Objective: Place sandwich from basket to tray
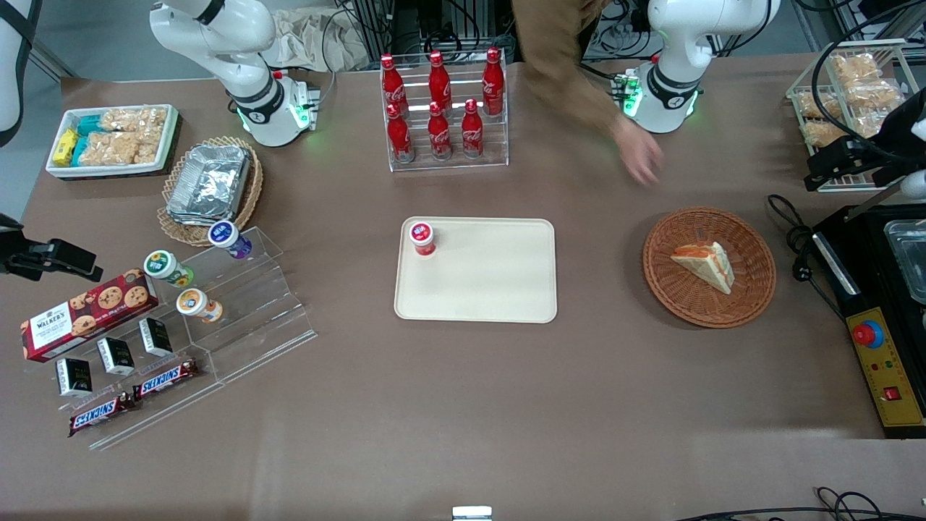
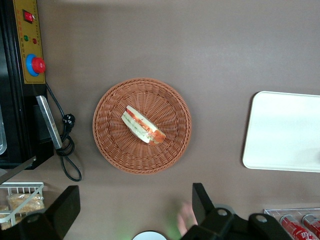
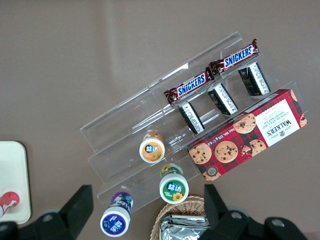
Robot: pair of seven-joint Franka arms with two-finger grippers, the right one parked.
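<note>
Wears glossy white, rounded shells over the left arm (image 1: 676,43), with 1 black band bearing a small white mark round the lowest joint and green lights glowing at the base. Ends in a matt black gripper (image 2: 132,207) hanging above the table (image 1: 463,405) toward the working arm's end, its 2 blocky, wedge-shaped fingers (image 2: 62,212) spread wide apart. Carries small round grey bosses on the black finger mounts and a thin black cable curving beside the wrist.

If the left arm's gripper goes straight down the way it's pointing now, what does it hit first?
Probably the round reddish-brown wicker basket holding the triangular sandwich. The open gripper hangs above; depth is unclear.
</note>
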